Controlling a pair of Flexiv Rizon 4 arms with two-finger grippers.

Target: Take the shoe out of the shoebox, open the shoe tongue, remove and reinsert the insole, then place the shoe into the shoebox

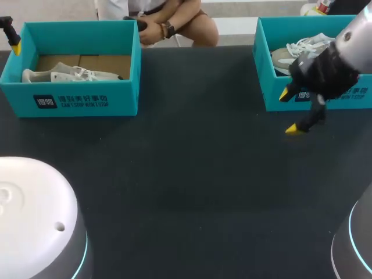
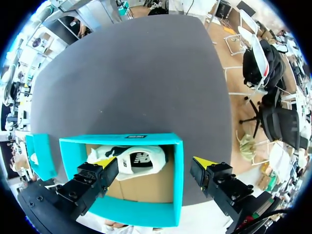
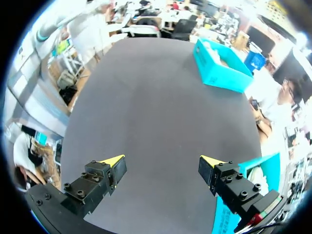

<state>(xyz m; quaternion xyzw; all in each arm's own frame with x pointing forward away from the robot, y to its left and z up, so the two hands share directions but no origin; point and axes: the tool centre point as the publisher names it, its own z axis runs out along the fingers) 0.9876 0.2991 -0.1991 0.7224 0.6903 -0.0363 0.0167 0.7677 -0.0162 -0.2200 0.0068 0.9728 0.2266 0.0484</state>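
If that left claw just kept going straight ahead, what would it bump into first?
Probably the white shoe in the teal box: the open left gripper hangs over it, one finger lined up with the shoe, the other outside the box wall. Depth is unclear.

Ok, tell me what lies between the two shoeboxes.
Only bare table, as the head view shows, between the left shoebox and the right shoebox.

Shoe [image 1: 64,74] — inside left-hand shoebox [image 1: 81,99]
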